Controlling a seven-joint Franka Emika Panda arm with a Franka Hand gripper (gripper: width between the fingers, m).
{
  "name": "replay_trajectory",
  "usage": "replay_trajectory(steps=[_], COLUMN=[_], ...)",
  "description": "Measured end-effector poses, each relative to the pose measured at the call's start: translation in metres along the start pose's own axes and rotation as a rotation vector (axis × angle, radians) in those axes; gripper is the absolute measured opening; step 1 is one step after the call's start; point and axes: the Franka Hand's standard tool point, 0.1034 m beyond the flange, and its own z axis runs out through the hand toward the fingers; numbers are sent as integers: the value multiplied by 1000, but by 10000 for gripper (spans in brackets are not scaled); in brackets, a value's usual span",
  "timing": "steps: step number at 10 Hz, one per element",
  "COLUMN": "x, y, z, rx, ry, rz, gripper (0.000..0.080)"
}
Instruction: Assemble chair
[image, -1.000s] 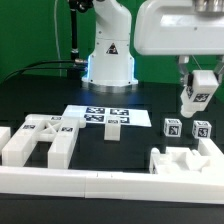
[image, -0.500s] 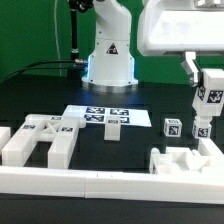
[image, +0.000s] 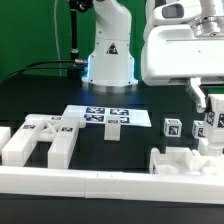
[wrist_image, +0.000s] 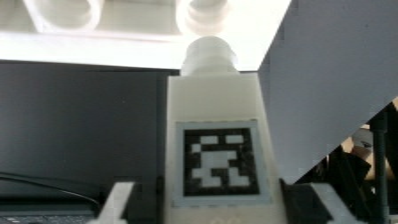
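Note:
My gripper (image: 211, 108) is at the exterior view's right, shut on a white chair post (image: 213, 122) that carries a marker tag. It holds the post upright just above the white seat part (image: 185, 161) at the front right. In the wrist view the post (wrist_image: 217, 120) stands between my two fingers (wrist_image: 121, 203), its rounded peg end pointing at a white part with round holes (wrist_image: 125, 25). My gripper (wrist_image: 217, 208) grips the post at its tagged end.
A large white chair part (image: 38, 139) lies at the front left. A small tagged piece (image: 113, 127) stands just in front of the marker board (image: 92, 116). A tagged block (image: 172, 127) sits beside the post. A white ledge (image: 90, 184) runs along the front. The robot base (image: 108, 60) is behind.
My gripper has moved toward the exterior view's right and lower with the post, which now hangs upright close over the seat part.

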Motion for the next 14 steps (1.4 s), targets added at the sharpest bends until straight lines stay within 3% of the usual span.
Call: replay_trajectory(steps=[3,14], x=[-14,-26], y=[0,-2], z=[14,34], rx=[-5,-7], ry=[-33,-41], rz=[10,5], gripper=[286,286])
